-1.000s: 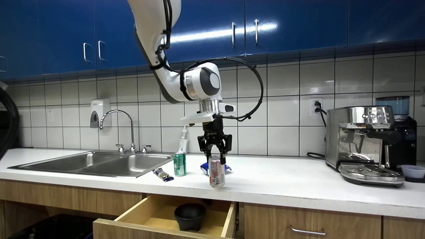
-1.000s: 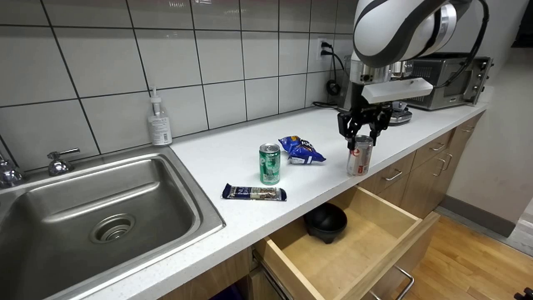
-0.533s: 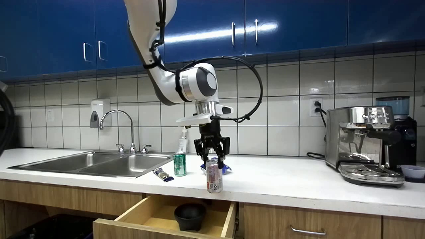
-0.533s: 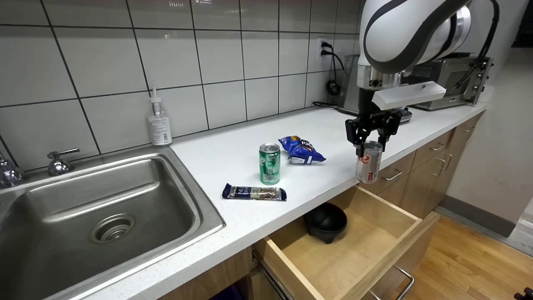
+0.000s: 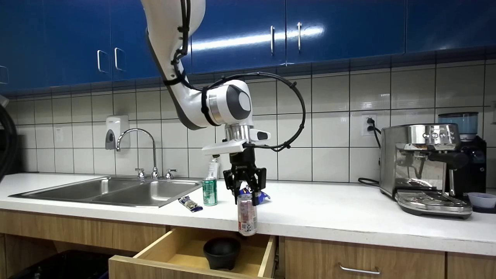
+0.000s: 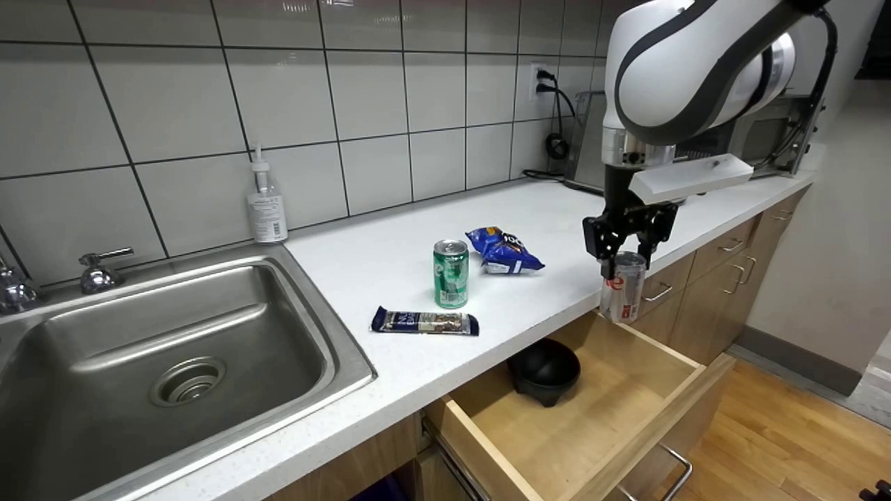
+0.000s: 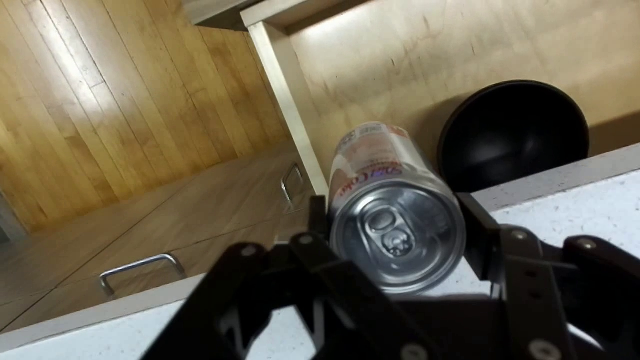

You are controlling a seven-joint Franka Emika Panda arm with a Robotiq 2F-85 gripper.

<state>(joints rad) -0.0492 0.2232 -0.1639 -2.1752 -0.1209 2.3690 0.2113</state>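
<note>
Silver can (image 5: 247, 220) in tool (image 5: 245, 200)

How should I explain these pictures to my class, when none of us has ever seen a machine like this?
The big white machine is a robot arm. The black claw at its end is the gripper, which works a little like a finger and thumb.

The wide pictures come from two cameras standing outside the robot. The close one comes from a camera on its wrist, looking down past the gripper.

On the white counter, next to a sink, lie a wrapped snack bar and a blue snack bag; a green can stands near them.

The gripper is closed around a silver can. It holds it off the counter, apparently above the open drawer, in which a black bowl sits.
</note>
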